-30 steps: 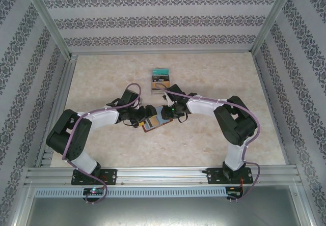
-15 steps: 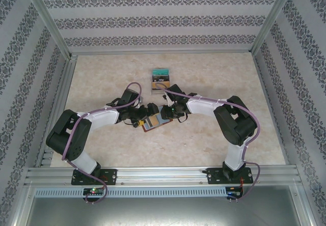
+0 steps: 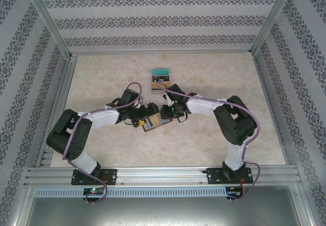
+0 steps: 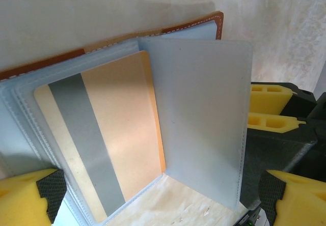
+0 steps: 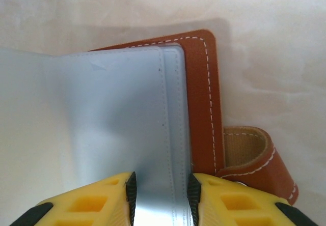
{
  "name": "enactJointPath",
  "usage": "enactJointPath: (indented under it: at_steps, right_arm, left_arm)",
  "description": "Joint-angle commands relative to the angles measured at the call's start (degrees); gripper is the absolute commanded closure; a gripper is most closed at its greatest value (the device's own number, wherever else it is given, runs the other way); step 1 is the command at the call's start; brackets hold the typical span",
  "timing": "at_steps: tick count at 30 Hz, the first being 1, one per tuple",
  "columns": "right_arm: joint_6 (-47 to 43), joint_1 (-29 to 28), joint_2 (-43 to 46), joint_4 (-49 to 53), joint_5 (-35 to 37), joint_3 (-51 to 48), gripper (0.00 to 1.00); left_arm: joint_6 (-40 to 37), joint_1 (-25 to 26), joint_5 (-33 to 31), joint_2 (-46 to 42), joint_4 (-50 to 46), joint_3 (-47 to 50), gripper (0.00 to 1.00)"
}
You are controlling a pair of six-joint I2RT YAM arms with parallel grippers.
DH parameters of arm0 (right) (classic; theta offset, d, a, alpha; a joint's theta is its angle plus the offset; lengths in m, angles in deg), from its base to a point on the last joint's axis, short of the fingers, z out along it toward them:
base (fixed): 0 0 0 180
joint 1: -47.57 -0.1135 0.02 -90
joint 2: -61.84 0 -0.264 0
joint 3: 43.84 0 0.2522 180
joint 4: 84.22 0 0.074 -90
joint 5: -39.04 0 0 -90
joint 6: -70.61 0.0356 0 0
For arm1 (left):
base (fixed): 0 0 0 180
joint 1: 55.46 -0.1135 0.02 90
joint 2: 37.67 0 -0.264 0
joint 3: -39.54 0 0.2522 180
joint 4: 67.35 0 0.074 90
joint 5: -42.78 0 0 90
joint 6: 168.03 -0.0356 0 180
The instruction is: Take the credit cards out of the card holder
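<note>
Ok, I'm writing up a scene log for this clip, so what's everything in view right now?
card holder: one, brown leather with blue-grey sleeve pages, lying open mid-table between the two arms
snap tab: one, brown with white stitching, on the holder's edge
credit card: one visible, tan with a grey stripe, inside a sleeve
stepped stack: one, teal top, farther back on the table
table: one, pale marbled beige
walls: three, grey-patterned stripes, around the table
left claw: one, yellow and black, open, over the side with the card
right claw: one, yellow and black, part open, over a sleeve page of the card holder
</note>
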Motion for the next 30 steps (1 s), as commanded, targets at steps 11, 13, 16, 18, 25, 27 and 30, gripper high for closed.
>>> enactJointPath:
  at_steps: [11, 13, 16, 18, 25, 27, 30]
  right_arm:
    - [4.4, 3.7, 10.7, -0.2, 3.0, -7.6, 0.53]
    - [5.0, 3.8, 13.1, 0.0, 5.1, -8.7, 0.52]
    - [5.4, 4.1, 16.0, -0.5, 6.4, -9.9, 0.52]
    - [5.1, 4.1, 16.7, -0.8, 5.3, -9.9, 0.54]
    - [4.1, 2.5, 15.4, -1.1, 0.8, -6.9, 0.64]
    - [3.7, 1.8, 14.0, -1.3, -0.9, -5.6, 0.67]
    - [3.1, 0.7, 10.6, -0.8, -3.7, -2.7, 0.73]
  left_arm:
    - [-0.7, 1.1, 0.9, 2.0, 3.2, 0.0, 0.01]
    - [-0.8, 1.1, 0.9, 1.9, 3.3, 0.0, 0.01]
    - [-0.7, 1.1, 1.2, 2.1, 3.2, -0.3, 0.01]
    - [-0.7, 1.1, 1.0, 1.7, 2.9, -0.5, 0.01]
    - [-4.2, 0.7, -4.7, -4.0, -6.4, -2.4, 0.01]
    - [-4.5, 0.5, -6.2, -5.7, -8.0, -2.0, 0.01]
    - [-4.5, 0.5, -7.2, -6.8, -9.1, -1.1, 0.12]
